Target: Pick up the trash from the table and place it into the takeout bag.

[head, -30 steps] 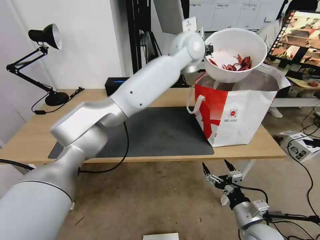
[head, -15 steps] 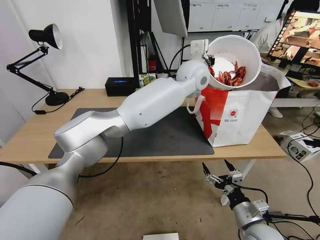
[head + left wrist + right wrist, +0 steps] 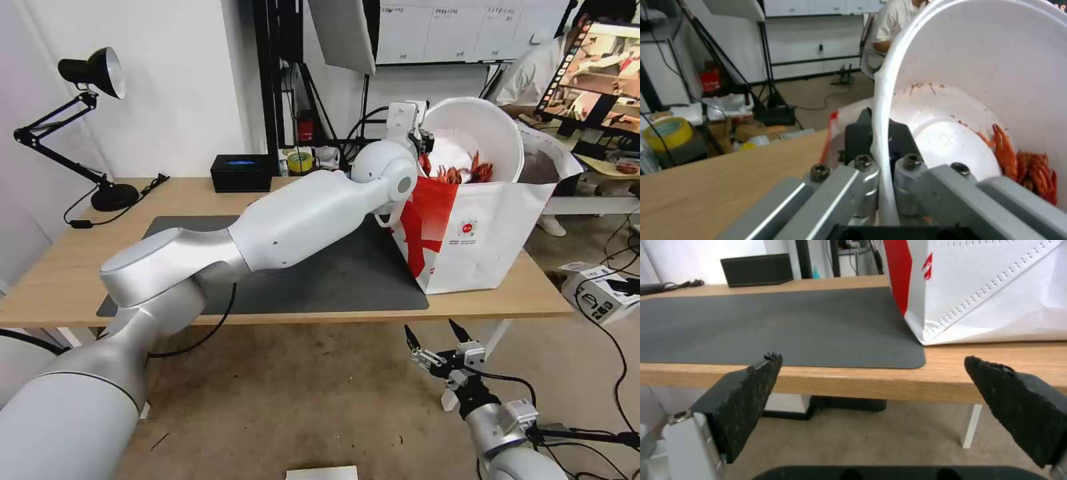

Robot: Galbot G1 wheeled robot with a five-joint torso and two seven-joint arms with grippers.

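Observation:
The white bowl [image 3: 475, 130] of red crayfish shells [image 3: 467, 175] is tipped on its side, its lower part sunk into the mouth of the white-and-red takeout bag [image 3: 480, 227]. My left gripper [image 3: 421, 141] is shut on the bowl's rim, at the bag's left top edge. In the left wrist view the gripper [image 3: 882, 156] pinches the rim of the bowl [image 3: 978, 83], and shells [image 3: 1031, 173] lie low inside. The bag stands at the right end of the table [image 3: 67, 267], by the grey mat [image 3: 320, 267]. My right gripper [image 3: 433, 337] hangs open below the table's front edge, also seen as the gripper [image 3: 871, 380].
A black desk lamp [image 3: 87, 73] stands at the table's far left, with a black box with a blue top [image 3: 240, 172] at the back. A yellow tape roll [image 3: 300, 161] sits behind the table. A carton [image 3: 603, 290] and cables lie on the floor at right.
My left arm has lowered the bowl from above the bag into its mouth and tipped it further on its side. The right arm has not moved.

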